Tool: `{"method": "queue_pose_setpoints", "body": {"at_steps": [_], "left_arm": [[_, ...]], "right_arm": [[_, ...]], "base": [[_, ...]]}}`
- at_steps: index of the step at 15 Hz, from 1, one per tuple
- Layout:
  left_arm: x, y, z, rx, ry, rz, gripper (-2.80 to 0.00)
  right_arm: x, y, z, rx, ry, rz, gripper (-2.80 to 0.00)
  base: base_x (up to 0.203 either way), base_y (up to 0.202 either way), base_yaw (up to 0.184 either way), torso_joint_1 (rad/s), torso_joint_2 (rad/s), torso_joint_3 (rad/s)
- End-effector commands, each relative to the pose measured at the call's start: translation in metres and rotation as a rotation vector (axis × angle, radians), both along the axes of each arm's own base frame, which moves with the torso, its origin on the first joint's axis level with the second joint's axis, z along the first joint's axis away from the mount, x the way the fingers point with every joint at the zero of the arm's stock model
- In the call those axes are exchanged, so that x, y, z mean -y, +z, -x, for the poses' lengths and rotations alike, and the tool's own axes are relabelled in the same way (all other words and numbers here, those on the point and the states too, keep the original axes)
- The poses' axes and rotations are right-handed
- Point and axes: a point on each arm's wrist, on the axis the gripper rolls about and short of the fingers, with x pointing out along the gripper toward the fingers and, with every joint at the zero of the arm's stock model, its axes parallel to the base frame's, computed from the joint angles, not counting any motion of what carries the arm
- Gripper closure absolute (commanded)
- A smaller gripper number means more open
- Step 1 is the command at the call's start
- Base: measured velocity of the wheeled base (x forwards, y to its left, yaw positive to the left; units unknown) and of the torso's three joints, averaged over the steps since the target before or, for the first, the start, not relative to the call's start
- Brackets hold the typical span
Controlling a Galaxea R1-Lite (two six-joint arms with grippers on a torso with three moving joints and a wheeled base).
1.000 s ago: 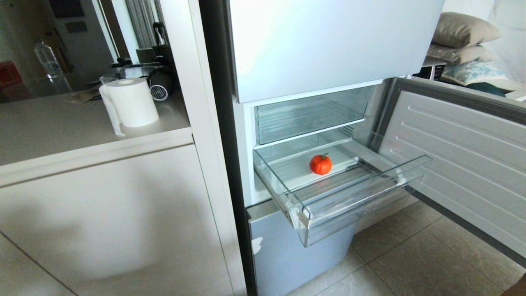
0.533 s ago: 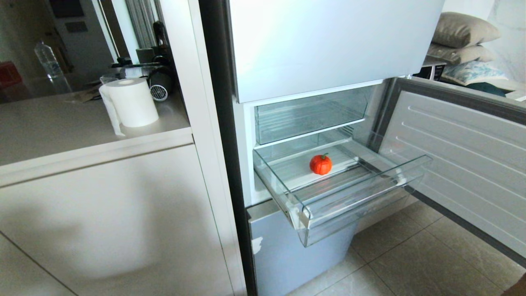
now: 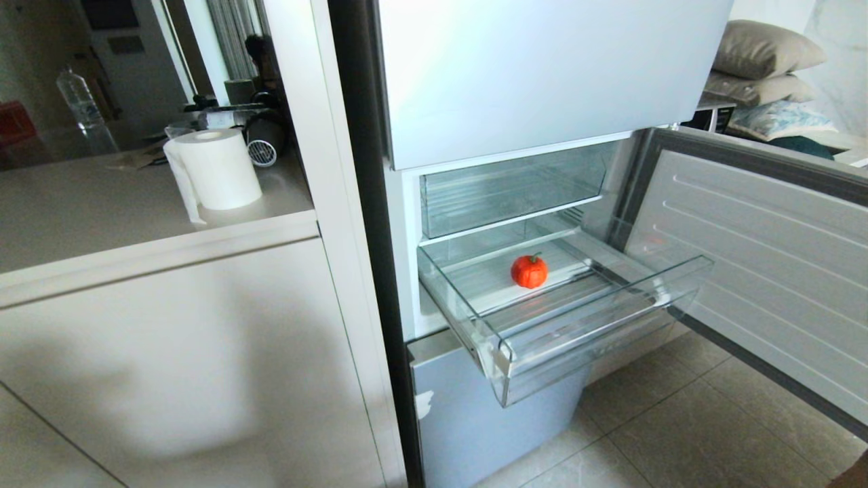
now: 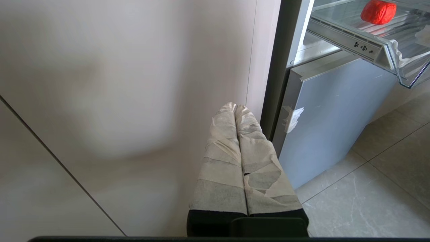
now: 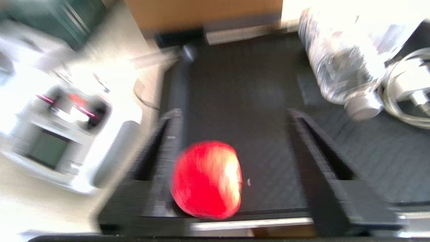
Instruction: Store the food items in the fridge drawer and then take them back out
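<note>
The orange food item (image 3: pixel 529 271) lies mid-floor in the fridge drawer (image 3: pixel 603 318). The red food item (image 5: pixel 206 179) sits between the right pincer's (image 5: pixel 235 134) spread jaws, grip unclear, still to store; the left pincer (image 4: pixel 235 107) hangs closed.

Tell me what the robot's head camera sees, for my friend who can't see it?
A small round orange food piece with a green stem sits alone in the pulled-out clear plastic fridge drawer, under another clear bin. The fridge door hangs open on the right; a white paper roll stands on the beige counter on the left.

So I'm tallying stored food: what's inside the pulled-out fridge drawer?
One orange piece sits on the drawer's ribbed floor. Nothing else shows through its clear walls.
</note>
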Motion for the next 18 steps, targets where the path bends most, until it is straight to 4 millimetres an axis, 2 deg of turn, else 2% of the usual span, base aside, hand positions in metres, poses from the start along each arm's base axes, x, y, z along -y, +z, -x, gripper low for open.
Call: {"method": "queue_pose_setpoints", "body": {"at_steps": [1,4,6,8,10,12,16,18], "left_arm": [[0.0,0.0,0.0,0.0,0.001,0.0,0.0],[0.0,0.0,0.0,0.0,0.001,0.0,0.0],[0.0,0.0,0.0,0.0,0.001,0.0,0.0],[0.0,0.0,0.0,0.0,0.001,0.0,0.0],[0.0,0.0,0.0,0.0,0.001,0.0,0.0],[0.0,0.0,0.0,0.0,0.001,0.0,0.0],[0.0,0.0,0.0,0.0,0.001,0.0,0.0],[0.0,0.0,0.0,0.0,0.001,0.0,0.0]], "right_arm": [[-0.038,0.056,0.009,0.07,-0.023,0.123,0.0],[-0.089,0.104,0.022,0.154,-0.055,0.245,0.0],[-0.125,0.127,0.025,0.187,-0.049,0.326,0.0],[-0.163,0.143,0.018,0.213,0.005,0.39,0.0],[-0.191,0.149,-0.004,0.24,0.128,0.397,0.0],[-0.223,0.148,-0.035,0.247,0.306,0.372,0.0],[-0.299,0.132,-0.088,0.186,0.643,0.268,0.0],[-0.337,0.12,-0.1,0.117,0.785,0.22,0.0]], "base": [[0.0,0.0,0.0,0.0,0.0,0.0],[0.0,0.0,0.0,0.0,0.0,0.0],[0.0,0.0,0.0,0.0,0.0,0.0],[0.0,0.0,0.0,0.0,0.0,0.0],[0.0,0.0,0.0,0.0,0.0,0.0],[0.0,0.0,0.0,0.0,0.0,0.0],[0.0,0.0,0.0,0.0,0.0,0.0],[0.0,0.0,0.0,0.0,0.0,0.0]]}}
